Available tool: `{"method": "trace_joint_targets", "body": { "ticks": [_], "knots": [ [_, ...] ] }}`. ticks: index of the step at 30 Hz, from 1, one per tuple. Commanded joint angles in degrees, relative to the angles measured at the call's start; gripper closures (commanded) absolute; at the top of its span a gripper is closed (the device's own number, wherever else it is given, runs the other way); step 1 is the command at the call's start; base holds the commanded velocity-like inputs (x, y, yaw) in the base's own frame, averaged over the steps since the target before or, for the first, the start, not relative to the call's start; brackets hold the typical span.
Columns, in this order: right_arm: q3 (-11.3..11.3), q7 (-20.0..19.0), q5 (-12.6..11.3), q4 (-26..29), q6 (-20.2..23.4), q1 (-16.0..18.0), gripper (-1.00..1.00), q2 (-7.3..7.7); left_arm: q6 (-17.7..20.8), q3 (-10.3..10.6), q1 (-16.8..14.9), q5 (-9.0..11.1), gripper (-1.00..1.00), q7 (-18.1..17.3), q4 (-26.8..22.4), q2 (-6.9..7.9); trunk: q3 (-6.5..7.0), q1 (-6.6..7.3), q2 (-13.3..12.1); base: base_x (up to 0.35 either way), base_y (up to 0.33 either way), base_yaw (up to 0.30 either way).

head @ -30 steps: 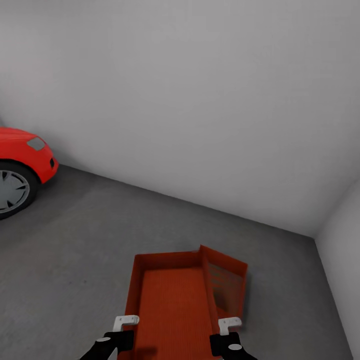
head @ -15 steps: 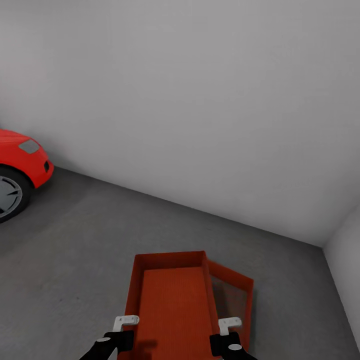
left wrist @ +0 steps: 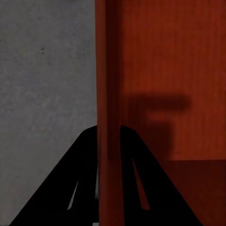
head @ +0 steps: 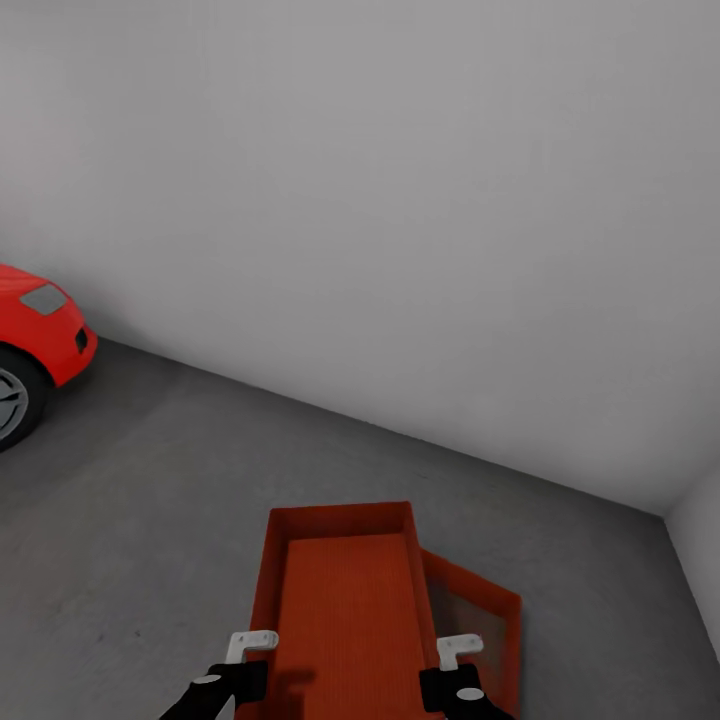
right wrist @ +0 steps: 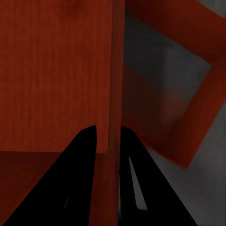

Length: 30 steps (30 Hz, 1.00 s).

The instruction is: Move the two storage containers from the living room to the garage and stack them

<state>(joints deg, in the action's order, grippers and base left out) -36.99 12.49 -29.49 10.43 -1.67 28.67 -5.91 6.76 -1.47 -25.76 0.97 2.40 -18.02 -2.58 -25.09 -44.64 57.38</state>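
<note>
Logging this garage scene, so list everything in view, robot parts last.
held storage container: one, orange-red, gripped by both side walls, above the other container.
second storage container: one, orange-red, lower and skewed, showing right of the held one.
floor: one, dark grey concrete.
walls: pale grey, behind and at right.
car: one, red, front end at the left edge.
left gripper: black with white tips, fingers straddling the left wall.
right gripper: same, fingers straddling the right wall.

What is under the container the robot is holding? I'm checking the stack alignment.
Beneath the held container, a second container lies on the floor, skewed and sticking out to its right. The rest of it is covered.
</note>
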Motion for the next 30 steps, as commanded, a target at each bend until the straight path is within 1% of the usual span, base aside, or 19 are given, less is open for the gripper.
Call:
{"method": "trace_joint_targets", "body": {
  "ticks": [1,6,9,30],
  "knots": [
    [0.3,0.3,-1.4,-0.9,-0.3,0.1,1.00,0.98,0.4,0.7,0.0,-0.7,1.00,0.6,-0.3,0.03,-0.06,-0.04,0.0,0.322,0.000,0.000],
    [0.3,0.3,-1.4,-0.9,-0.3,0.1,1.00,0.98,0.3,0.8,0.0,-0.7,1.00,0.6,-0.3,0.03,-0.06,-0.04,0.0,0.322,0.000,0.000],
    [0.3,0.4,-1.4,-0.9,-0.3,0.1,1.00,0.98,0.1,0.9,0.0,-0.7,1.00,0.6,-0.5,0.03,-0.06,-0.04,0.0,0.188,0.000,-0.178],
    [0.3,0.4,-1.4,-0.9,-0.3,0.1,1.00,0.98,0.1,1.0,0.0,-0.7,1.00,0.7,-0.5,0.03,-0.06,-0.04,0.0,0.007,0.000,-0.236]
  ]
}}
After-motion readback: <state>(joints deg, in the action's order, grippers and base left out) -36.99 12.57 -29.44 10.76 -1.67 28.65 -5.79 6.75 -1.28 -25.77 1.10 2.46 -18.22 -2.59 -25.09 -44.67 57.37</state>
